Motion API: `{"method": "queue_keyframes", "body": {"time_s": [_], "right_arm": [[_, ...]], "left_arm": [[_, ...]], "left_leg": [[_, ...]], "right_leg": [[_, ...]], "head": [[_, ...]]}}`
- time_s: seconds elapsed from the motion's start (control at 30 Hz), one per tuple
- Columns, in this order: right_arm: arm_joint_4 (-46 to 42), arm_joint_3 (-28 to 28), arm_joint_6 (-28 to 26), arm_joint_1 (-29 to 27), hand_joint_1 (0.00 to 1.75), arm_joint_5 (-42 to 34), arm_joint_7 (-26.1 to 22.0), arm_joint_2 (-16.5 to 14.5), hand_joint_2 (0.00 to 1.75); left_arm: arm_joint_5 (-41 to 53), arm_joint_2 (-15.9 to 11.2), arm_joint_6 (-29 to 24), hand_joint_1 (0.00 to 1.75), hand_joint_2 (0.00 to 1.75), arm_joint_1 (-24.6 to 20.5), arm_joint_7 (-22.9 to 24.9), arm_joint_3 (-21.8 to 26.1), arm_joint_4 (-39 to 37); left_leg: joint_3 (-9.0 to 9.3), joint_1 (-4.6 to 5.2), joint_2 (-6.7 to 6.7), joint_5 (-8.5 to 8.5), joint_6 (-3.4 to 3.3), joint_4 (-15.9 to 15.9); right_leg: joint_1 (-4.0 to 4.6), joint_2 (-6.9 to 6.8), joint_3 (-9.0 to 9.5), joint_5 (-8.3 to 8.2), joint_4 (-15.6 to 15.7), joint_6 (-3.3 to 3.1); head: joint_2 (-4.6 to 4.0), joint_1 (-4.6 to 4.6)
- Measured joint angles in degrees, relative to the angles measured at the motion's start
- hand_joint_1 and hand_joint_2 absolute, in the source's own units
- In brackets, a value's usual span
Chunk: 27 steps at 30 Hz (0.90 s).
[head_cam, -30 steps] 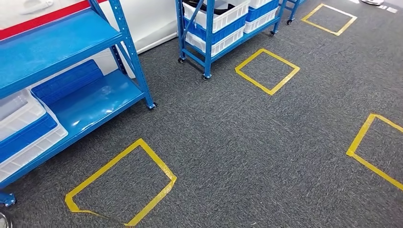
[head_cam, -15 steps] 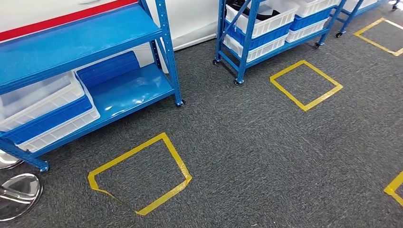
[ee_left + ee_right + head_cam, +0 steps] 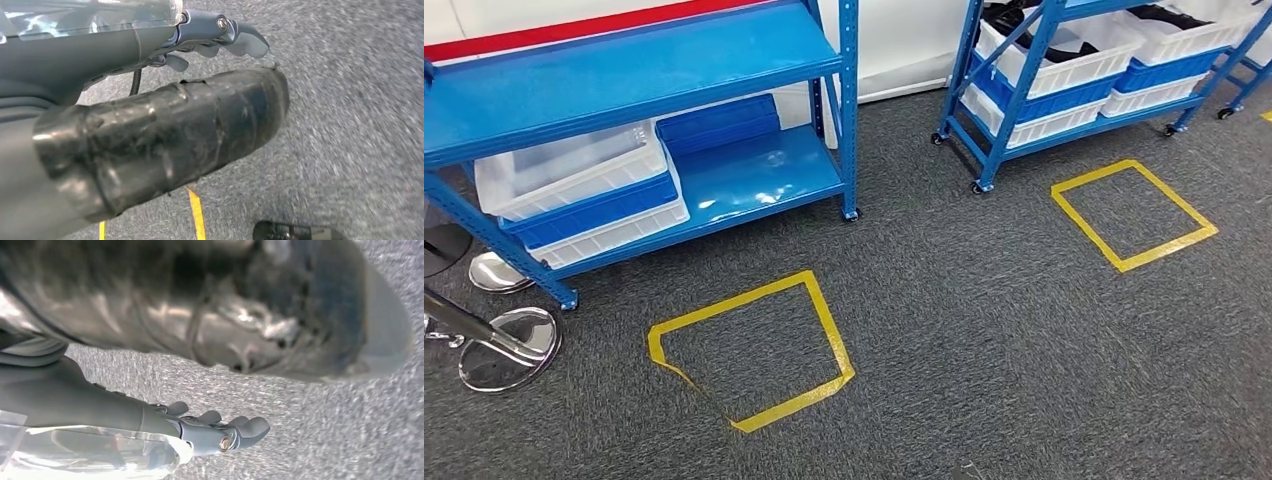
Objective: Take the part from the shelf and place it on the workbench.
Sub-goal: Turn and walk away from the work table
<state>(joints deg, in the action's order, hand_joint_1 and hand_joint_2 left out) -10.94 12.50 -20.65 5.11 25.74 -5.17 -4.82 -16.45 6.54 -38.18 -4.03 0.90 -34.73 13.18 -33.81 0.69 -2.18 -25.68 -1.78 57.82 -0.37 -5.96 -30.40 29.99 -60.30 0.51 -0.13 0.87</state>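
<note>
Between the earlier frame and this one the whole head view had swung, so the blue shelf (image 3: 654, 70) sat further toward the centre of the frame; that was the camera turning, not the things moving. In the head view the shelf filled the upper left, with stacked white and blue bins (image 3: 584, 200) on its lower board. A yellow tape square (image 3: 754, 345) lay on the grey carpet (image 3: 984, 330) below it, at lower centre. A second tape square (image 3: 1134, 212) lay at right, below a wheeled blue rack (image 3: 1064, 70) in the upper right. That rack carried white and blue bins with dark, black items (image 3: 1034, 30) in them; whether these were the part could not be told. Chrome round bases (image 3: 509, 345) showed at lower left.

In the left wrist view the left hand (image 3: 220, 37) hung over carpet, fingers loosely apart, holding nothing.

In the right wrist view the right hand (image 3: 220, 432) likewise hung with fingers spread, holding nothing.
</note>
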Motion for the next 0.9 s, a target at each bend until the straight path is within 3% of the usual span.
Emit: {"method": "queue_keyframes", "body": {"time_s": [0.03,0.1,0.13,0.17,0.2,0.23,0.3,0.37,0.5,0.57,0.63,0.7,0.73,0.77,0.8,0.83,0.9], "right_arm": [[0.0,0.0,-0.1,0.1,0.0,0.0,0.0,0.1,0.0],[0.0,0.0,-0.1,0.0,0.0,0.0,0.0,0.2,0.0],[0.0,0.0,-0.1,-0.2,0.0,0.0,0.0,0.2,0.0],[0.0,0.0,-0.1,-0.3,0.0,0.0,0.0,0.2,0.0],[0.0,0.0,-0.1,-0.3,0.0,0.0,0.0,0.2,0.0],[0.0,0.0,-0.1,-0.3,0.0,0.0,-0.1,0.3,0.0],[0.0,0.0,-0.2,-0.3,0.0,-0.1,-0.3,0.5,0.0],[0.0,0.0,-0.2,-0.2,0.0,-0.2,-0.4,0.6,0.0],[0.0,0.0,-0.2,-0.2,0.0,-0.2,-0.5,0.6,0.0],[0.0,0.1,-0.3,-0.1,0.0,-0.3,-0.5,0.5,0.0],[0.0,0.1,-0.4,-0.1,0.0,-0.3,-0.5,0.5,0.0],[0.0,0.1,-0.4,-0.1,0.0,-0.3,-0.5,0.6,0.0],[0.0,0.1,-0.3,-0.2,0.0,-0.3,-0.5,0.6,0.0],[0.0,0.1,-0.3,-0.2,0.0,-0.3,-0.5,0.6,0.0],[0.0,0.1,-0.2,-0.2,0.0,-0.3,-0.5,0.6,0.0],[0.0,0.1,-0.2,-0.2,0.0,-0.2,-0.5,0.5,0.0],[0.0,0.1,0.0,-0.2,0.0,-0.1,-0.5,0.5,0.0]], "left_arm": [[-0.1,0.0,0.0,0.0,0.0,0.0,-0.1,0.0,0.0],[-0.2,-0.1,0.0,0.0,0.0,-0.1,-0.3,-0.1,0.0],[-0.2,-0.1,0.1,0.0,0.0,-0.2,-0.3,-0.1,0.0],[-0.2,-0.1,0.1,0.0,0.0,-0.2,-0.4,-0.1,0.0],[-0.2,0.0,0.1,0.0,0.0,-0.1,-0.4,-0.1,0.0],[-0.3,0.0,0.1,0.0,0.0,0.0,-0.4,-0.1,0.0],[-0.4,0.0,0.1,0.0,0.0,0.1,-0.4,-0.1,0.0],[-0.4,0.0,0.1,0.0,0.0,0.1,-0.5,-0.1,0.0],[-0.5,-0.1,0.1,0.0,0.0,0.0,-0.5,-0.1,0.0],[-0.7,-0.1,0.1,0.0,0.0,0.0,-0.6,-0.1,0.0],[-1.0,-0.1,0.0,0.0,0.0,0.0,-0.7,-0.2,0.0],[-1.0,-0.1,0.0,0.0,0.0,-0.1,-0.8,-0.2,0.0],[-1.0,-0.1,0.0,0.0,0.0,-0.1,-0.8,-0.2,0.0],[-1.0,-0.1,0.0,0.0,0.0,0.0,-0.8,-0.2,0.0],[-1.0,-0.1,0.0,0.0,0.0,0.1,-0.8,-0.2,0.0],[-1.0,-0.1,0.0,0.0,0.0,0.1,-0.7,-0.2,0.0],[-1.1,-0.1,0.0,0.0,0.0,0.0,-0.7,-0.2,0.0]], "left_leg": [[0.36,-0.26,0.69,0.27,-0.31,-0.5],[0.59,-0.53,1.98,0.55,-0.69,-0.8],[0.53,-0.54,2.68,0.59,-0.77,-0.8],[0.54,-0.57,3.34,0.57,-0.76,-0.7],[0.59,-0.61,3.98,0.53,-0.71,-0.7],[0.67,-0.69,4.53,0.44,-0.58,-0.5],[0.76,-0.83,5.28,0.1,-0.11,0.0],[0.73,-0.88,5.56,-0.14,0.2,0.3],[0.37,-0.72,5.68,-0.35,0.5,0.8],[-0.4,-0.66,5.28,-1.0,1.32,1.8],[-2.7,-0.85,3.87,-3.39,2.24,6.2],[-6.56,-0.98,2.81,-6.38,2.64,13.7],[-7.97,-1.0,2.71,-6.79,2.69,16.2],[-8.43,-1.0,2.66,-6.11,2.64,16.6],[-7.69,-0.99,2.63,-4.4,2.48,14.7],[-6.04,-0.94,2.55,-2.16,2.19,11.1],[-2.61,-0.59,2.23,0.39,1.51,4.0]], "right_leg": [[-0.06,1.52,-0.6,1.17,-1.7,0.25],[-0.25,4.73,-3.59,4.58,-8.0,0.51],[-0.31,5.35,-5.38,5.92,-11.4,0.63],[-0.37,5.57,-6.62,6.23,-13.5,0.76],[-0.44,5.64,-7.03,5.39,-13.8,0.89],[-0.57,5.67,-6.45,3.51,-11.9,1.01],[-0.94,5.93,-3.74,-0.93,-5.0,1.24],[-1.15,6.2,-2.21,-2.84,-1.1,1.35],[-1.07,6.84,-2.04,-2.14,-0.3,1.26],[-0.93,6.95,-1.89,-1.94,0.2,0.22],[-0.85,6.44,-1.72,-2.09,0.3,-0.99],[-0.7,5.94,-1.59,-1.97,0.4,-1.36],[-0.62,5.73,-1.51,-1.87,0.4,-1.43],[-0.58,5.59,-1.37,-1.75,0.4,-1.47],[-0.55,5.51,-1.17,-1.61,0.4,-1.45],[-0.55,5.45,-0.9,-1.43,0.4,-1.38],[-0.44,5.36,-0.49,-1.04,0.4,-1.02]], "head": [[0.0,-0.11],[0.01,-0.36],[0.01,-0.45],[0.01,-0.49],[0.0,-0.52],[0.0,-0.54],[0.0,-0.55],[0.0,-0.56],[0.0,-0.66],[0.0,-0.57],[0.0,-0.19],[0.01,0.03],[0.01,0.03],[0.01,0.03],[0.0,0.03],[0.0,0.04],[0.0,0.03]]}}
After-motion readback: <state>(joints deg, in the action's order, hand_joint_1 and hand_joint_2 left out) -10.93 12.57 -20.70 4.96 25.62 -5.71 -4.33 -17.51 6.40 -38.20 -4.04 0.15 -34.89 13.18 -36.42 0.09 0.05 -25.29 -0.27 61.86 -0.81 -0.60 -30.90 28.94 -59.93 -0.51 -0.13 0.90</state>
